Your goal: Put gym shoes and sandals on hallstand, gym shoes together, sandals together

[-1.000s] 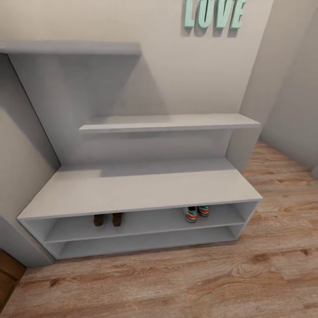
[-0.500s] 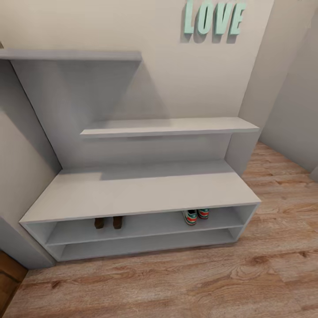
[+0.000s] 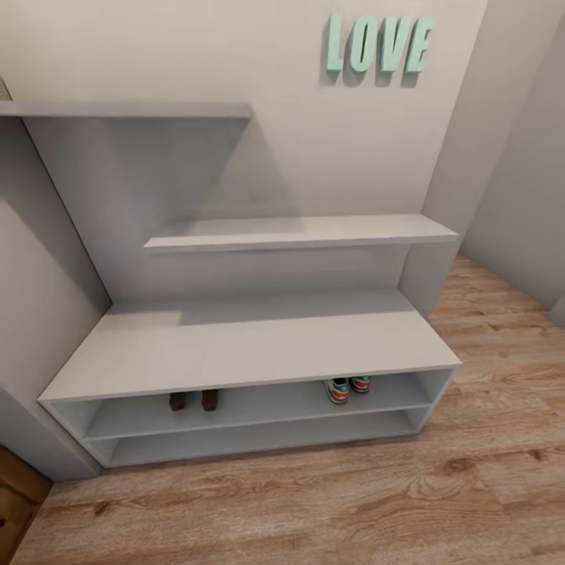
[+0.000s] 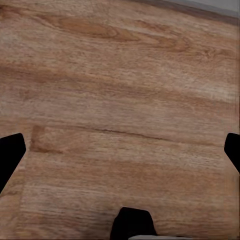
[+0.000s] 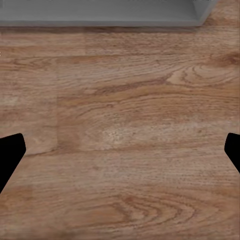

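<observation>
1. the left gripper (image 4: 120, 150) shows in the left wrist view as two black fingertips at opposite edges of the picture, spread wide, with nothing between them; it holds nothing and touches nothing.
2. the right gripper (image 5: 120, 150) looks the same in the right wrist view: dark fingertips set far apart, empty, with bare boards between them.
3. under both grippers lies the corridor floor (image 3: 353, 502), light brown wood-plank laminate with wavy grain, knots and thin seams between the planks.
4. in the right wrist view the grey base edge of the hallstand (image 5: 100, 20) runs along the far side of the floor.
5. in the head view the hallstand (image 3: 251, 345) is a wide light-grey unit with matte, flat panels: a broad top board over a low two-tier open base, a grey back panel, and two stepped upper shelves, the higher one toward its left end.
6. the two gym shoes (image 3: 349, 387) stand side by side on the hallstand's upper open tier, near its right end; white with green and red showing at the part that pokes out from under the top board.
7. the two sandals (image 3: 193, 400) sit on the same tier toward the hallstand's left, dark brown, close beside each other, well apart from the gym shoes.
8. above the hallstand, raised mint-green letters reading "love" (image 3: 379, 45) hang on the pale beige wall.
</observation>
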Controlling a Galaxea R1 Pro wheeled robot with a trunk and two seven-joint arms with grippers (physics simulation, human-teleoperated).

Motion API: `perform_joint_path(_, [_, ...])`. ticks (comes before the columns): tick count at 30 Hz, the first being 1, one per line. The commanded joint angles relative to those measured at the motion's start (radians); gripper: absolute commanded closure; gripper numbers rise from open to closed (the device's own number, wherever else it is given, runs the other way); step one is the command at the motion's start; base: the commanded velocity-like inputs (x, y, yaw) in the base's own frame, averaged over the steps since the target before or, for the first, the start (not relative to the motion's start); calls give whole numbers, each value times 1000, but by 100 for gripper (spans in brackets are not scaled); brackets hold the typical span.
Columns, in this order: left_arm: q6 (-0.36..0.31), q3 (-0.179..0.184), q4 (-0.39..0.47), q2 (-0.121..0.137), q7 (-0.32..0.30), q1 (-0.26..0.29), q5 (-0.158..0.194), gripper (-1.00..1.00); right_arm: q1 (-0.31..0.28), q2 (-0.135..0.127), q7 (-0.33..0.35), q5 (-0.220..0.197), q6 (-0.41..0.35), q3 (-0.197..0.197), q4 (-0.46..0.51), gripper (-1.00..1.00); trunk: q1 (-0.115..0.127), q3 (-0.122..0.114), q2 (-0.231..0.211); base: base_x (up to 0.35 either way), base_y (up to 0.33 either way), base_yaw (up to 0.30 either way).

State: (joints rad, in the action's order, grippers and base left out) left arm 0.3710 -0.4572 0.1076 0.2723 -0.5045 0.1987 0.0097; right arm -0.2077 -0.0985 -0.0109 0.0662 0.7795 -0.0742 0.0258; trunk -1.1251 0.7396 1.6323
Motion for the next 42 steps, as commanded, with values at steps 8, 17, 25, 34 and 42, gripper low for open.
perform_joint_path(8, [3, -2, -31, -36, 137, 1, -62, -100, 3, 6, -1, 6, 3, -7, 0, -100, 31, -24, -56, 0, 0, 0])
perform_joint_path(17, [4, -3, -27, -67, 280, 1, -136, -100, 3, 12, -2, 5, 3, -7, 3, -100, 65, -53, -119, 0, 0, 0])
perform_joint_path(25, [5, -3, -27, -68, 285, 1, -141, -100, 3, 13, -1, 4, 3, -7, 2, -100, 96, -78, -175, 0, 0, 0])
perform_joint_path(34, [5, -3, -30, -67, 285, 1, -142, -100, 3, 13, -1, 4, 3, -7, 2, -100, 131, -106, -238, 0, 0, 0])
perform_joint_path(42, [1, -3, -34, -70, 284, 1, -140, -100, 3, 13, -1, 4, 3, -7, 2, -100, 134, -109, -245, 0, 0, 0])
